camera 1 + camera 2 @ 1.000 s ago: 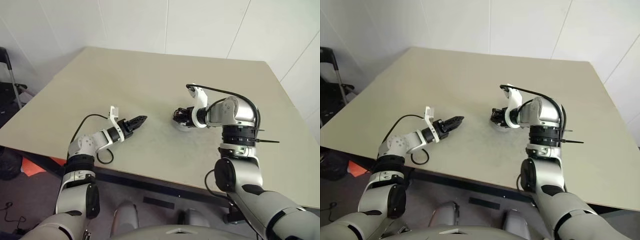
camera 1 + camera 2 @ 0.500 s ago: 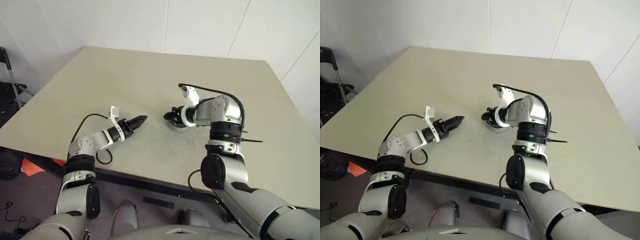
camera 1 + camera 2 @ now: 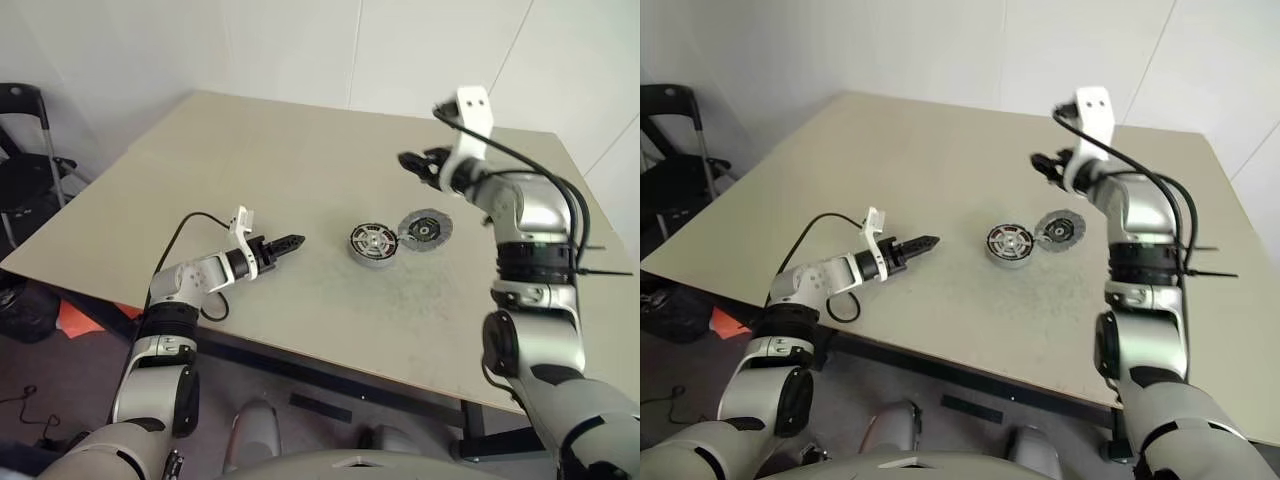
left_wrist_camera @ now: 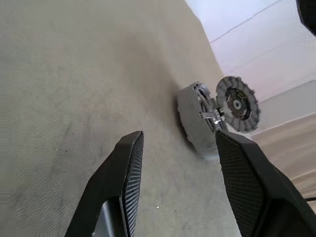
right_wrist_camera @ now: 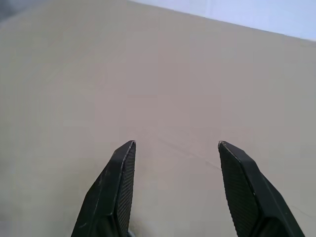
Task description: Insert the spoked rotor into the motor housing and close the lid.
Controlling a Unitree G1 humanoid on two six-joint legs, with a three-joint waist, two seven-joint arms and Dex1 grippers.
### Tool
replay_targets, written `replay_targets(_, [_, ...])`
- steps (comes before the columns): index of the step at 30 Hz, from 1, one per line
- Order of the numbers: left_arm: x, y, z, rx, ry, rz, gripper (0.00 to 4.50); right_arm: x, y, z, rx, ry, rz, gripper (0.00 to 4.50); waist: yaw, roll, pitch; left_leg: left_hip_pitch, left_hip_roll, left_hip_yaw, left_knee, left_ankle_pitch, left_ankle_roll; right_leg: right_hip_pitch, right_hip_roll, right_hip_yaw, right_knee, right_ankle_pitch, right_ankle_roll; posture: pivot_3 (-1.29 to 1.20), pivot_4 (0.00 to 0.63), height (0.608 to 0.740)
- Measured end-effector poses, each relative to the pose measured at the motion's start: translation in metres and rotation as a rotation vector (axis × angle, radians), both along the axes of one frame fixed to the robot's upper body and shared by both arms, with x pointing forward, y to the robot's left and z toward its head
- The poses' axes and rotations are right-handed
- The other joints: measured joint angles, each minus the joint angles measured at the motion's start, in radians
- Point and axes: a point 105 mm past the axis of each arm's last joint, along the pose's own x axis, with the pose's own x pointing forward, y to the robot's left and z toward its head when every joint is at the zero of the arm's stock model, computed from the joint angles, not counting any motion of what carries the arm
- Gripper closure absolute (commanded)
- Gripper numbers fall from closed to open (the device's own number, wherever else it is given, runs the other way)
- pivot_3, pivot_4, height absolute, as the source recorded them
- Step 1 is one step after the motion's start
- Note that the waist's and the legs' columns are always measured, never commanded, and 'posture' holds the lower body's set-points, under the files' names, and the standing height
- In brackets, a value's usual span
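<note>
The motor housing (image 3: 374, 246) stands on the tan table (image 3: 260, 160) near its middle. The spoked rotor (image 3: 373, 239) shows in the housing's open top, silvery spokes facing up. The lid (image 3: 426, 229) stands open, tilted up, touching the housing's right side; the left wrist view shows it as lid (image 4: 237, 102) behind the housing (image 4: 196, 121). My left gripper (image 3: 298, 241) hovers low to the left of the housing, pointing at it, open and empty. My right gripper (image 3: 409, 160) is raised over the table behind the lid, open, with nothing between its fingers (image 5: 121, 168).
A black chair (image 3: 25, 150) stands off the table's left side, and something red (image 3: 75, 318) lies on the floor below the near-left edge. A white wall runs behind the table's far edge. A black cable trails from each wrist.
My right gripper opened, let go at the housing and rose away to the back right, uncovering housing and lid. The camera view shifted. My left gripper stayed about where it was.
</note>
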Motion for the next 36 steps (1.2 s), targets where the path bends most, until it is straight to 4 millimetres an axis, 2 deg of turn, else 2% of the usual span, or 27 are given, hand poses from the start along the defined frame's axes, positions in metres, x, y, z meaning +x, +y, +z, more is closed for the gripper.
replay_targets(2, [0.001,-0.004,0.003,0.016,-0.031,-0.025,2.05,-0.004,-0.017,-0.018,-0.01,0.014,-0.051,2.12,-0.014,0.001,0.0,-0.001,0.001,0.0,0.001,0.0,0.0,-0.003,0.001,0.0,0.003,0.0,0.0,0.0,0.0,0.74])
replay_targets(5, [0.003,-0.013,0.013,0.019,-0.073,-0.074,2.05,-0.014,-0.055,-0.029,-0.028,0.008,-0.169,3.17,-0.019,0.002,0.0,-0.002,0.001,0.0,0.004,0.0,0.0,-0.004,0.001,0.0,0.005,-0.001,-0.004,0.0,0.0,0.74])
replay_targets(8, [0.009,-0.013,0.017,0.022,-0.093,-0.079,2.05,-0.019,-0.069,-0.032,-0.021,-0.004,-0.223,4.27,-0.034,0.002,0.0,-0.001,0.001,0.0,0.007,0.0,0.001,-0.004,0.001,0.001,0.007,-0.001,-0.005,0.0,0.0,0.74])
replay_targets(9, [0.01,-0.014,0.018,0.022,-0.094,-0.086,2.05,-0.019,-0.07,-0.034,-0.023,-0.007,-0.23,4.49,-0.037,0.002,0.0,-0.001,0.001,0.0,0.007,0.0,0.001,-0.004,0.001,0.001,0.008,-0.001,-0.005,0.0,0.0,0.74])
replay_targets(11, [0.011,-0.017,0.018,0.025,-0.096,-0.096,2.05,-0.022,-0.071,-0.04,-0.03,0.003,-0.232,4.49,-0.04,0.002,0.0,0.0,0.001,0.0,0.008,0.0,0.001,-0.003,0.001,0.001,0.008,0.0,-0.006,0.0,0.0,0.74])
replay_targets(14, [0.012,-0.016,0.014,0.027,-0.089,-0.095,2.05,-0.028,-0.068,-0.063,-0.027,0.062,-0.215,4.49,-0.041,0.002,0.0,0.002,0.001,0.0,0.009,-0.002,0.004,-0.001,0.0,0.001,0.008,0.0,-0.006,0.0,0.0,0.74])
replay_targets(18, [0.013,-0.018,0.013,0.03,-0.084,-0.102,2.05,-0.03,-0.041,-0.091,0.029,0.131,-0.146,4.49,-0.043,0.002,0.0,0.001,0.001,0.0,0.01,-0.002,0.005,-0.001,0.0,0.001,0.008,0.0,-0.007,0.0,0.0,0.74])
replay_targets(22, [0.014,-0.02,0.016,0.026,-0.098,-0.111,2.05,-0.029,-0.027,-0.108,0.059,0.167,-0.112,4.49,-0.042,0.002,0.0,0.0,0.001,0.0,0.011,-0.003,0.007,-0.001,0.0,0.0,0.008,0.0,-0.007,0.0,0.0,0.74])
replay_targets(25, [0.014,-0.02,0.015,0.029,-0.094,-0.11,2.05,-0.026,-0.019,-0.103,0.108,0.155,-0.083,4.49,-0.041,0.002,0.0,0.0,0.001,0.0,0.013,-0.005,0.01,-0.001,0.0,0.0,0.008,0.0,-0.007,0.0,0.0,0.74])
replay_targets(30, [0.015,-0.016,0.012,0.039,-0.091,-0.097,2.05,-0.025,-0.004,-0.079,0.183,0.121,-0.015,4.49,-0.041,0.002,0.0,0.0,0.002,0.0,0.013,-0.005,0.011,-0.001,0.0,0.0,0.008,0.0,-0.007,0.0,0.0,0.74])
replay_targets(34, [0.02,-0.01,0.011,0.039,-0.086,-0.071,2.05,-0.032,0.02,-0.061,0.24,0.113,0.094,4.49,-0.042,0.002,0.0,0.0,0.002,0.0,0.012,-0.005,0.011,0.0,0.0,0.0,0.008,0.0,-0.007,0.0,0.0,0.74])
replay_targets(36, [0.023,-0.009,0.012,0.042,-0.092,-0.062,2.05,-0.034,0.034,-0.061,0.253,0.122,0.128,4.49,-0.042,0.002,0.0,0.0,0.002,0.0,0.012,-0.005,0.011,0.0,0.0,0.0,0.008,0.0,-0.007,0.0,0.0,0.74])
